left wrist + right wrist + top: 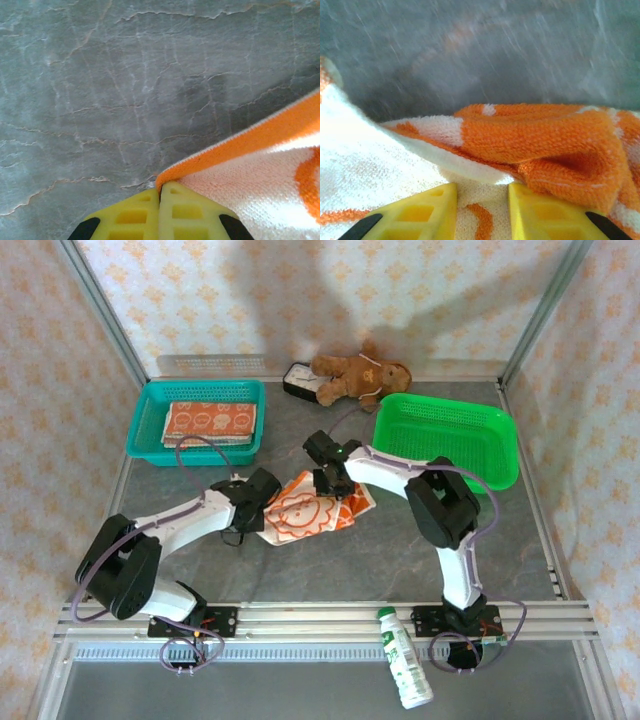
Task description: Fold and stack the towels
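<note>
An orange-and-white towel [300,512] with a cartoon print lies crumpled on the grey table, between my two grippers. At its left end, my left gripper [262,508] is shut on the orange-edged corner [161,192], and the rest of the towel [260,170] spreads off to the right just above the table. My right gripper [335,485] is at the towel's upper right end. Its yellow jaws [482,192] stand apart with white cloth lying between them, and a bunched orange fold [540,135] sits just ahead. Folded orange-and-white towels [210,423] lie stacked in the teal basket [150,400].
An empty green basket [500,440] stands at the back right. A brown teddy bear [355,375] and a small black box [298,380] lie by the back wall. A white bottle [403,658] rests on the front rail near the right arm's base.
</note>
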You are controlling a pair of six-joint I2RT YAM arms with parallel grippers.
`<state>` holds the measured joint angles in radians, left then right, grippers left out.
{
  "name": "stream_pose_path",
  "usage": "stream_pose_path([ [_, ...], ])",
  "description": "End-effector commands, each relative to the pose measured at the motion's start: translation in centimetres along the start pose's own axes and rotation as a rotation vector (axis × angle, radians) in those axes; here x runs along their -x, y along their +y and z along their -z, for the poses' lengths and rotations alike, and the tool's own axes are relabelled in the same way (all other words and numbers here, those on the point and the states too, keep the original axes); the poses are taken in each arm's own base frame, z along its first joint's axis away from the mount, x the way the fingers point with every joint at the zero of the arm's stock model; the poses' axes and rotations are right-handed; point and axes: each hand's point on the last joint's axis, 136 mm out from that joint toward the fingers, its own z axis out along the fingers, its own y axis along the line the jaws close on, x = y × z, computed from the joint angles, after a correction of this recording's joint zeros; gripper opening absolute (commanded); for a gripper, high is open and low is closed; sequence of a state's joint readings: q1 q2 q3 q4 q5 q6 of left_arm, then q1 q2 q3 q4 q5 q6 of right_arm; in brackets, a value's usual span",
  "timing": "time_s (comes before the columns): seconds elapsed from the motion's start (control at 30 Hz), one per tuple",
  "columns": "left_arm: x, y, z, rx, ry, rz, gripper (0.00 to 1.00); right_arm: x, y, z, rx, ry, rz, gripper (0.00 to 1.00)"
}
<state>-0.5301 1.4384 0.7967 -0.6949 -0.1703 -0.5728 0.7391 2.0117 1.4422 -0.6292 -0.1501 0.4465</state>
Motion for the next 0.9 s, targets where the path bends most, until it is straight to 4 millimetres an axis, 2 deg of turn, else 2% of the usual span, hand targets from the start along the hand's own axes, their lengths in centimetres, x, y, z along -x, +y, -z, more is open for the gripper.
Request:
stream_pose_path([
  [0.0,0.7,-0.6,0.0,-0.008,0.002,-0.023,0.00,-0.2,0.4,2.1,0.033,-0.036,-0.025,0.33],
  [0.13,0.8,-0.5,-0.1,0.001,0.001,-0.028,0.00,1.2,1.4,4.1,0.062,-0.080,-0.026,0.36],
  [0.27,1.5,-1.1,1.0,-0.044,-0.016,-0.015,0.00,2.4,2.5,4.8,0.074,-0.087,-0.003,0.42],
  [0.4,3.3,-1.4,3.9,-0.090,-0.066,0.008,0.00,2.5,2.6,5.2,0.078,-0.092,-0.008,0.45],
  [0.5,5.2,-1.2,7.0,-0.135,-0.143,0.038,0.00,2.3,1.6,5.9,0.060,-0.125,-0.027,0.52],
  [0.67,7.1,-0.2,10.9,-0.163,-0.245,0.030,0.00,1.9,0.5,6.7,0.045,-0.153,-0.042,0.54],
  [0.87,8.0,0.0,12.8,-0.183,-0.286,0.017,0.00,1.1,1.0,6.1,0.085,-0.121,-0.045,0.58],
])
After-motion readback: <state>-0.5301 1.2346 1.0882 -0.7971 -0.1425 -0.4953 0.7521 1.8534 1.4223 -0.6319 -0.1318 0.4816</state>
